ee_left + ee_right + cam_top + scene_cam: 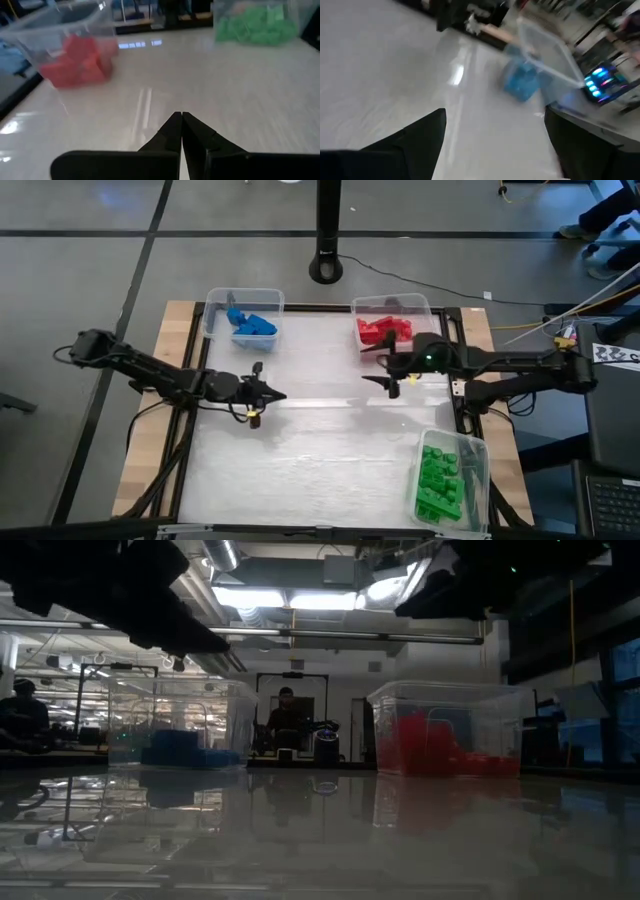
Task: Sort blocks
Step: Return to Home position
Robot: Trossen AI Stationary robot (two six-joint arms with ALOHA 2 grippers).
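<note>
The blocks lie sorted by colour in three clear bins. The blue blocks (252,326) (521,82) are in the far-left bin, the red blocks (385,330) (77,60) in the far-right bin, and the green blocks (440,480) (255,27) in the near-right bin. My left gripper (282,395) (181,116) hovers over the table's left middle, shut and empty, pointing toward the right edge. My right gripper (368,366) (495,115) hangs just in front of the red bin, open with nothing between its fingers, pointing toward the left edge.
The white tabletop (320,450) lies bare between the two grippers and toward the near edge. A black pole base (325,268) stands on the floor beyond the far edge. In the low view a person (287,720) sits far behind the table.
</note>
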